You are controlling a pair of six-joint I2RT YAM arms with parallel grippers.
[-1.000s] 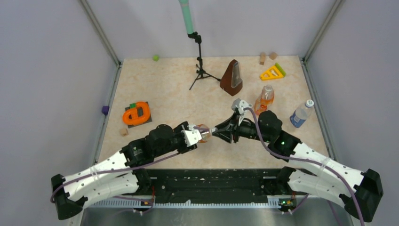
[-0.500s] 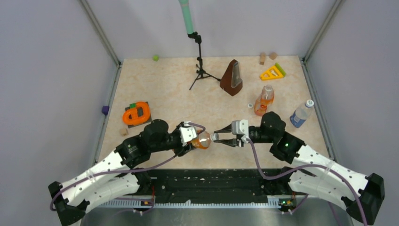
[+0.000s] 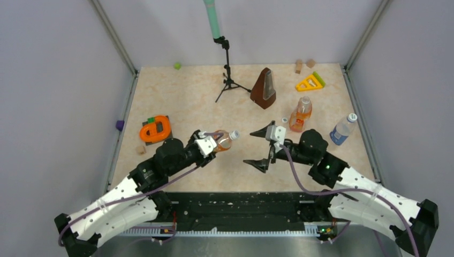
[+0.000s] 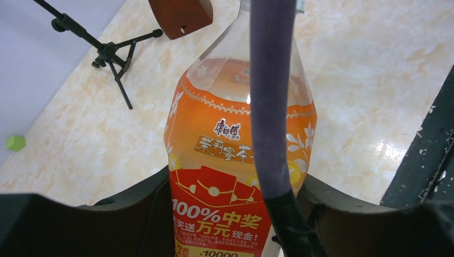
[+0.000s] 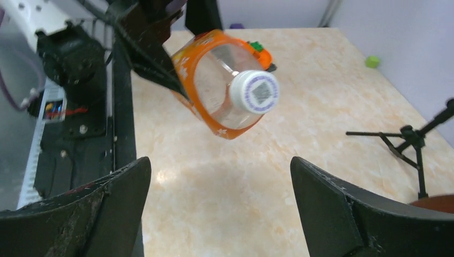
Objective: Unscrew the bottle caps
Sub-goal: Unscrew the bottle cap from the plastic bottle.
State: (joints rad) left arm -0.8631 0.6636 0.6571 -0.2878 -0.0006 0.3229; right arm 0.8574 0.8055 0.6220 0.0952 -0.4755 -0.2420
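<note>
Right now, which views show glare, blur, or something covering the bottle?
Left wrist view: a blurred purple cable crosses the orange bottle and covers part of its label; glare shines on the table. Right wrist view: the cap is blurred, the open right claw dark. Top external view: even light.

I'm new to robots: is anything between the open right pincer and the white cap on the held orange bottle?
Nothing visible. The round white plastic cap on the squat orange-labelled plastic bottle faces the open right pincer across an empty gap.
</note>
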